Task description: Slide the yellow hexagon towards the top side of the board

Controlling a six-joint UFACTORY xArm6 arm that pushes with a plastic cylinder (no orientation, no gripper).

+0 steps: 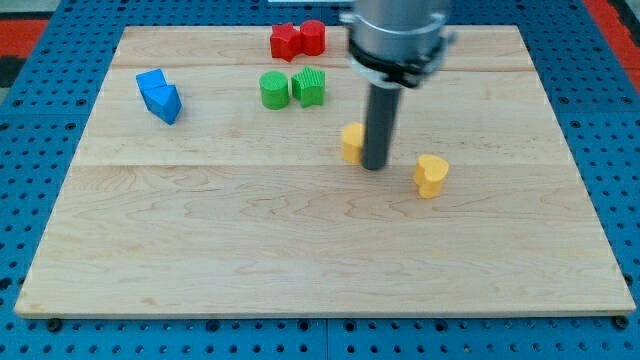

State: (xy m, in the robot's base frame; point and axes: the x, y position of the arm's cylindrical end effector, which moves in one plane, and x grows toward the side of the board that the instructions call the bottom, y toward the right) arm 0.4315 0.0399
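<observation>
The yellow hexagon [352, 142] lies near the middle of the wooden board, partly hidden behind my rod. My tip [374, 166] rests on the board just right of and slightly below the hexagon, touching or nearly touching its right side. A second yellow block [431, 175], heart-like in shape, lies to the right of the tip and a little lower.
Two green blocks [274, 90] [310, 87] sit side by side above and left of the hexagon. Two red blocks [286, 42] [312, 37] lie near the board's top edge. Two blue blocks [152, 86] [166, 103] lie touching at the upper left.
</observation>
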